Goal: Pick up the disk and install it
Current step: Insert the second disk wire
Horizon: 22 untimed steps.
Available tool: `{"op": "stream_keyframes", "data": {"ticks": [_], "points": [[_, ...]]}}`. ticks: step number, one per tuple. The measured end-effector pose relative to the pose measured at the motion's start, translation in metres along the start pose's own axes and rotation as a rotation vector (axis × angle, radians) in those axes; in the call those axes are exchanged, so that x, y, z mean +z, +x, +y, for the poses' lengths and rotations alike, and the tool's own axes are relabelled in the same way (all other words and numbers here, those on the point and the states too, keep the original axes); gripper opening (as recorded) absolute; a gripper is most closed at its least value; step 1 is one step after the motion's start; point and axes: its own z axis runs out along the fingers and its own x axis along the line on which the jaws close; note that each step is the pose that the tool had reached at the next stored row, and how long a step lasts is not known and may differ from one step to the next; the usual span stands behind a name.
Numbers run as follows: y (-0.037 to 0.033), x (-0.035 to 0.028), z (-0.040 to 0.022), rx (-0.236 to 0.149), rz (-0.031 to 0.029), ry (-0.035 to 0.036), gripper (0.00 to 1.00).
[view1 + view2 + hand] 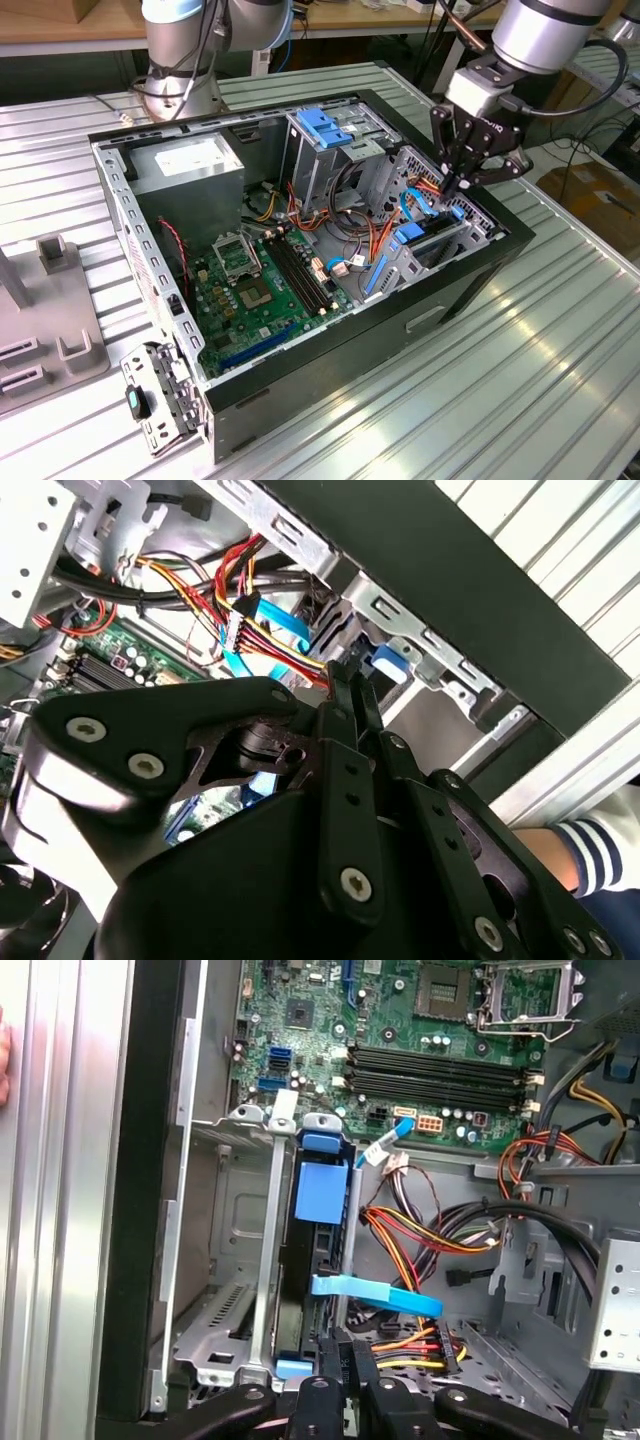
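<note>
Disk [322, 1210] — we see it seated on edge in the drive bay [225, 1360] at the case's front corner, its blue rail facing up in the first wrist view, a light-blue ribbon cable [385, 1298] crossing just beside it. Our gripper [462, 187] hangs directly above that bay in the exterior view, fingers [335, 1355] most likely closed on something thin — their tips just over the disk's end. The open computer case [470, 285] lies on the ribbed desk [520, 380], motherboard [262, 290] exposed.

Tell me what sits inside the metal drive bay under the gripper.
The disk stands on edge in the drive bay, blue rails showing; its lower end is hidden by the gripper.
</note>
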Motion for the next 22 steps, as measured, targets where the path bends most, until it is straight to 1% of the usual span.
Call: {"op": "stream_keyframes", "data": {"ticks": [4, 5, 6, 7, 8, 9, 10, 17, 19, 22], "points": [[0.0028, 0.0001, 0.0022, 0.0, -0.0006, 0.0001, 0.16], [0.0038, 0.0003, 0.0023, 0.0, -0.0042, 0.0005, 0.16], [0.0045, 0.0002, 0.0024, 0.001, -0.0156, 0.0019, 0.16], [0.0049, 0.0003, 0.0025, 0.002, -0.0291, 0.0036, 0.16], [0.0066, 0.0003, 0.0028, 0.003, -0.0519, 0.0063, 0.16], [0.0074, 0.0003, 0.0029, 0.005, -0.0542, 0.0066, 0.16], [0.0078, 0.0004, 0.0029, 0.011, -0.054, 0.0067, 0.16], [0.0082, 0.003, 0.0031, 0.094, -0.049, 0.0084, 0.16], [0.0095, 0.0035, 0.0033, 0.103, -0.0484, 0.0086, 0.16], [0.013, 0.0037, 0.0044, 0.104, -0.0514, 0.0089, 0.16]]}}
